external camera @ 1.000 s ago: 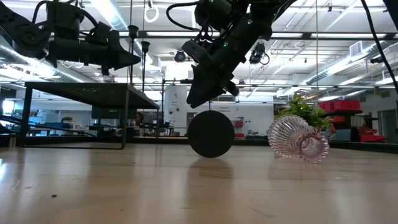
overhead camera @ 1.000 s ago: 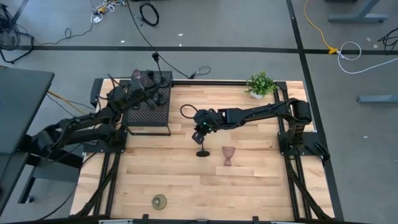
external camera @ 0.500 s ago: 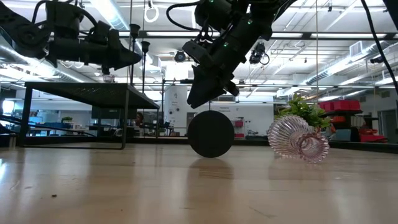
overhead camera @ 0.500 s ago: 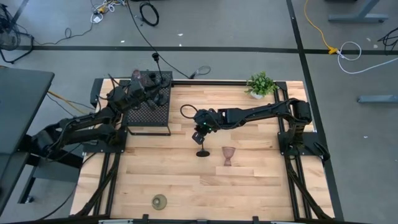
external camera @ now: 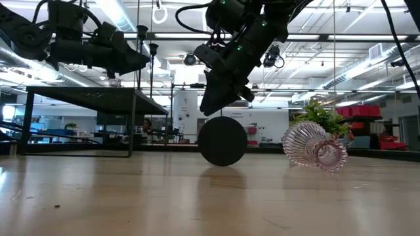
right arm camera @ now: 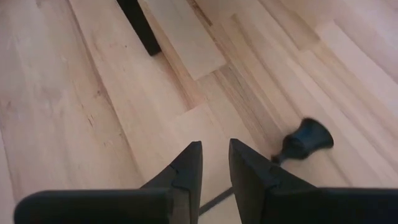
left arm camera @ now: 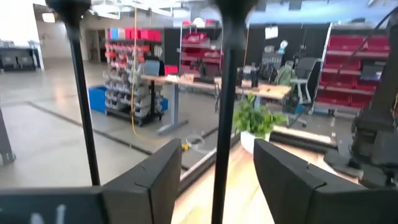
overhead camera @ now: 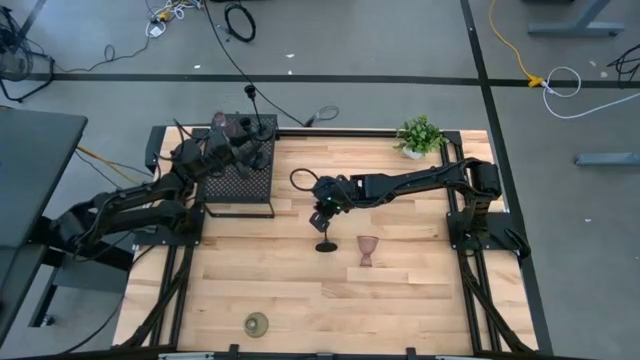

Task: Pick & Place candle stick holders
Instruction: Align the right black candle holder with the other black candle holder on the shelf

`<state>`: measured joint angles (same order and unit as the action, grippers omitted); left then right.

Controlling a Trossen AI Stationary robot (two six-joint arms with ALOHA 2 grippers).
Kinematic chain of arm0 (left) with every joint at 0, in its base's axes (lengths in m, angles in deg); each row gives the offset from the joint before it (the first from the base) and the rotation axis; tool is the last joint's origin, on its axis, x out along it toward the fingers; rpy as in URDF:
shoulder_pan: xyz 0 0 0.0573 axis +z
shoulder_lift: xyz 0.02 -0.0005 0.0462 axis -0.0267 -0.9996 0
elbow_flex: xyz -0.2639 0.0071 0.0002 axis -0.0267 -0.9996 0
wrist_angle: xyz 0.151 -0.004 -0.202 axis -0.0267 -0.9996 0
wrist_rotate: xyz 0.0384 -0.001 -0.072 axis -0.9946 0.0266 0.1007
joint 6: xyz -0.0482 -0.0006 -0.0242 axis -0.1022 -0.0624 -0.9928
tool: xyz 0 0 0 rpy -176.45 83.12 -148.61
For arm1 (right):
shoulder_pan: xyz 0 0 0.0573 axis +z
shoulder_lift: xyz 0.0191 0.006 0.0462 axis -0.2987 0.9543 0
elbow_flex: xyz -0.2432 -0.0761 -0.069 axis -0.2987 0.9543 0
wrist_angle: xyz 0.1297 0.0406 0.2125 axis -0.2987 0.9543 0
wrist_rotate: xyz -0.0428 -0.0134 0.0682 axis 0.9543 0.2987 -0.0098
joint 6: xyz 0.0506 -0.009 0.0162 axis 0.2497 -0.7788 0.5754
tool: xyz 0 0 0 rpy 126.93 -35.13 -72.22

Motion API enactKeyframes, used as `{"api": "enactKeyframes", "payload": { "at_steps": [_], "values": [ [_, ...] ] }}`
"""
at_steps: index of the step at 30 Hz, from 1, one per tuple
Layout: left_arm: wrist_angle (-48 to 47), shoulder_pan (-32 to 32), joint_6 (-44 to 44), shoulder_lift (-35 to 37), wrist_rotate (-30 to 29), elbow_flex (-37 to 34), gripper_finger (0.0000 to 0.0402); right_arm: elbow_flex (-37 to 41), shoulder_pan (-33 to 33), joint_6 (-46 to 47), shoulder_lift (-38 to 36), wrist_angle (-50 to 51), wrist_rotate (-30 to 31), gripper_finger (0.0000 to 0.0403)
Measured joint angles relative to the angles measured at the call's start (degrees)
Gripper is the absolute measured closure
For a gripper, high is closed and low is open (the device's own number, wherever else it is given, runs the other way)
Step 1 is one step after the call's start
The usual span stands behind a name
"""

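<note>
We find the black stem holder [overhead camera: 326, 240] lying on its side on the worktop [overhead camera: 400, 300], directly beneath the right gripper [right arm camera: 214, 163], stem running under its narrowly parted, empty jaws. The left gripper [left arm camera: 214, 171], open, straddles a stem on the mesh box [overhead camera: 240, 180].

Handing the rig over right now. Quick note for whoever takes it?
Left claw: open, fingers either side of an upright black stem at the mesh box.
Right claw: low over the fallen black holder, mid-table.
Pink goblet lies on its side beside that holder; olive-gold holder sits near the front edge.
Left to do: those three on the table.
</note>
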<state>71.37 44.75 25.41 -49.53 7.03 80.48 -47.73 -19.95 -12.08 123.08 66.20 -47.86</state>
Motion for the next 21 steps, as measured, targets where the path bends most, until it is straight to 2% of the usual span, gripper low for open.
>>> {"api": "enactKeyframes", "payload": {
  "at_steps": [8, 21],
  "values": [
    [-6.2, 0.0, 2.7, 4.5, 0.5, 0.0, 0.0177, 0.0, 0.0, 3.6, 0.0, 4.5, 0.0, 0.0323],
    [-21.9, 0.0, 3.1, 19.7, 0.5, 0.0, 0.0177, 0.5, -0.2, 13.1, 0.0, 10.3, -0.5, 0.0323]
  ]
}}
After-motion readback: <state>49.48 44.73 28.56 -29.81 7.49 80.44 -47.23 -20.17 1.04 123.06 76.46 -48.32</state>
